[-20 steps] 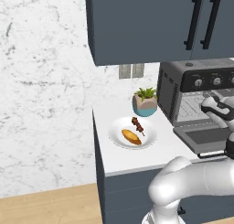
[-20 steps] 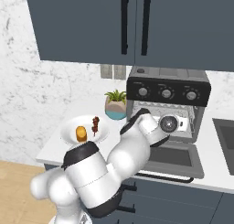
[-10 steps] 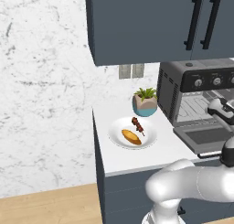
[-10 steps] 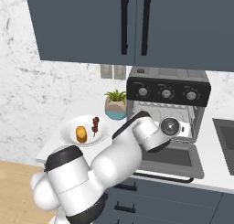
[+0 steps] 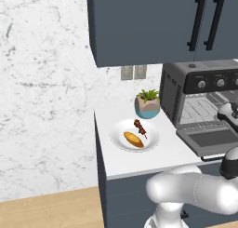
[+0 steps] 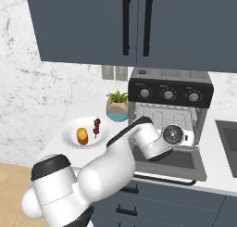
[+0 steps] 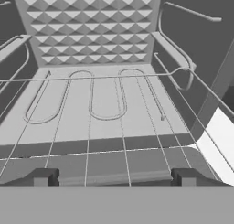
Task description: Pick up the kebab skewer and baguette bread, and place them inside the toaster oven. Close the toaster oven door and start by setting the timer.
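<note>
Risk sits mostly with the arm's reach, since the toaster oven (image 6: 170,117) stands open on the counter (image 5: 139,159) while the food lies well apart to its left. The toaster oven door (image 6: 173,162) is dropped flat toward the robot, its thin black bar handle at the near edge, and the gripper (image 7: 114,176) hangs just before the open cavity with its two finger tips spread wide and nothing between them. In the hand view the wire rack (image 7: 100,127) runs from six o'clock up toward the patterned back wall at twelve, bare of food.

To reach the plate (image 5: 120,129), the forearm would have to swing out over the lowered door; a low or careless sweep could, by this judgement, knock the door or catch the potted plant (image 5: 148,103), which stands at about one o'clock from the plate, just beside the oven's vented side.

The baguette bread (image 5: 133,139) lies near the plate's middle and the kebab skewer (image 5: 140,127) lies just beside it, toward one o'clock. They are close enough that open jaws coming down on one might nudge or drag the other, or slide the plate. The skewer is thin and would likely slip or pivot if pinched at one end.

No brand, label or writing can be read; the knobs (image 6: 169,94) along the oven's top front show no legible marks.
</note>
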You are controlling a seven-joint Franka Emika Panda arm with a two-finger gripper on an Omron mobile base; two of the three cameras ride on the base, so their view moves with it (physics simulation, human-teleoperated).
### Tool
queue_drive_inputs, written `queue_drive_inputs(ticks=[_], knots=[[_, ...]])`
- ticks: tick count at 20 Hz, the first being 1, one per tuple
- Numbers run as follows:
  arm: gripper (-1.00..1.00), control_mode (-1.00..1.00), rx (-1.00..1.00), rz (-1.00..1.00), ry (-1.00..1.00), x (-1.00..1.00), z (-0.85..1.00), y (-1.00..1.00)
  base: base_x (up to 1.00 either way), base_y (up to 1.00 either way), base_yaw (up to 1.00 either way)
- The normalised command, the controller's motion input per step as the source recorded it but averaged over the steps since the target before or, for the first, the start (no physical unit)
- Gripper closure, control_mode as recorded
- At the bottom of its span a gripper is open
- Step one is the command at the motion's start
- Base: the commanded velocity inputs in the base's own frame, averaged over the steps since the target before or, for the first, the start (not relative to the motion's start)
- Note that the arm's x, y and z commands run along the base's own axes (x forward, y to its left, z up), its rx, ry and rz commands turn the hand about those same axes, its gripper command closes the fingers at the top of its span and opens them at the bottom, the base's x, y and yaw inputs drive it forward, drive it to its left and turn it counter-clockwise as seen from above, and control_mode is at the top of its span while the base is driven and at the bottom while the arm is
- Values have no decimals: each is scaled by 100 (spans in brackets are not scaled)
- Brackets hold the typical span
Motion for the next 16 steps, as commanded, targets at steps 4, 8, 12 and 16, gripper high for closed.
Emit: queue_drive_inputs(ticks=[4,8,12,16], knots=[[-100,-100,0,0,1,-31,-7,0,0,0,0],[-100,-100,0,0,0,-39,5,0,0,0,0],[-100,-100,0,-2,7,-26,47,0,0,0,0],[-100,-100,0,-3,8,-24,69,0,0,0,0]])
